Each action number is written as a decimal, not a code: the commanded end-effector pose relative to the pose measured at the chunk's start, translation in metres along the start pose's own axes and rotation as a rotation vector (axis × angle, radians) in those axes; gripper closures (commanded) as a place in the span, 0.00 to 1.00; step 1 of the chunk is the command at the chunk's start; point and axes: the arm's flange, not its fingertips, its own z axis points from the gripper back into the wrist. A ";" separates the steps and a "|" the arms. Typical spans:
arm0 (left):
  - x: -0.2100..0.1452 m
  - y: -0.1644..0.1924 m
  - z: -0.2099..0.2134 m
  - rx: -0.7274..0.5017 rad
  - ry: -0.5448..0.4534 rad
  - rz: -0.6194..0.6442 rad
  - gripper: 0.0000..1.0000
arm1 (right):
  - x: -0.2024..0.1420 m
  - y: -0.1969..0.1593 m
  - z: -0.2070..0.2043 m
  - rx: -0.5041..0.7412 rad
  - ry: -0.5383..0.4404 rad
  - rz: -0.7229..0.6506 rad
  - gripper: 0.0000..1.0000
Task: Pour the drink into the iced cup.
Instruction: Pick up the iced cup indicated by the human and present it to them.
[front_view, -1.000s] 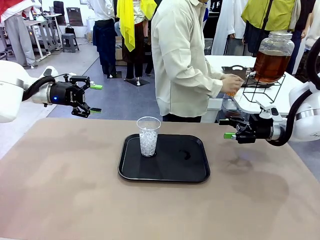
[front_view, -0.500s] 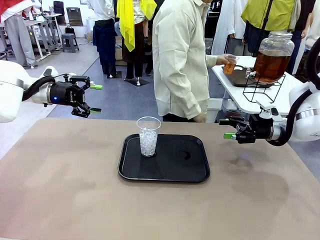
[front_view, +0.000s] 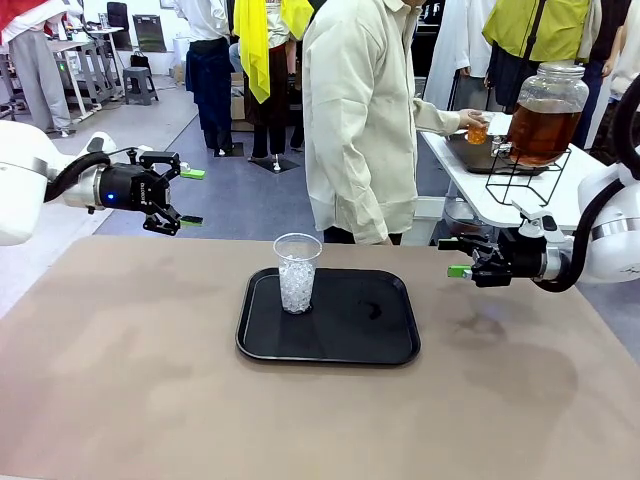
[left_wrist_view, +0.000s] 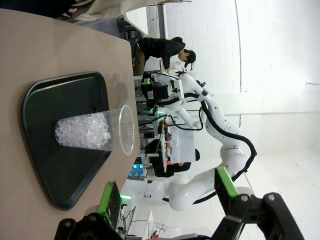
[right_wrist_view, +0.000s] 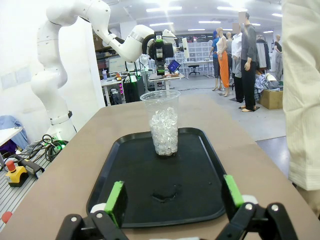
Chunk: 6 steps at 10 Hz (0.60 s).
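The iced cup (front_view: 297, 272), clear plastic and more than half full of ice, stands upright at the left end of a black tray (front_view: 345, 340). The drink (front_view: 540, 133), amber-brown, fills a big glass dispenser jar (front_view: 548, 85) on a wire stand on the white side table. A person's hand holds a small cup of amber liquid (front_view: 478, 130) beside the jar. My left gripper (front_view: 190, 197) hangs open, left of and above the iced cup (left_wrist_view: 95, 131). My right gripper (front_view: 453, 257) is open to the right of the tray, facing the iced cup (right_wrist_view: 164, 122). Neither gripper (left_wrist_view: 167, 192) (right_wrist_view: 174, 195) holds anything.
The person in a pale shirt (front_view: 360, 120) stands at the table's far edge, turned toward the white side table (front_view: 520, 200). The brown tabletop (front_view: 150, 400) lies open around the tray (right_wrist_view: 150, 195). Mannequins stand farther back.
The person's hand lifted the small amber cup from the side table's near edge and moved it right, close to the jar. Both arms and the iced cup stayed still.
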 end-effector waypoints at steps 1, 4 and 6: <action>0.000 -0.002 0.000 -0.007 -0.010 0.010 0.00 | 0.002 -0.001 0.000 0.001 0.000 0.004 0.00; 0.000 -0.002 0.000 -0.007 -0.010 0.010 0.00 | 0.002 -0.001 0.000 0.001 0.000 0.004 0.00; 0.000 -0.002 0.000 -0.007 -0.010 0.010 0.00 | 0.002 -0.001 0.000 0.001 0.000 0.004 0.00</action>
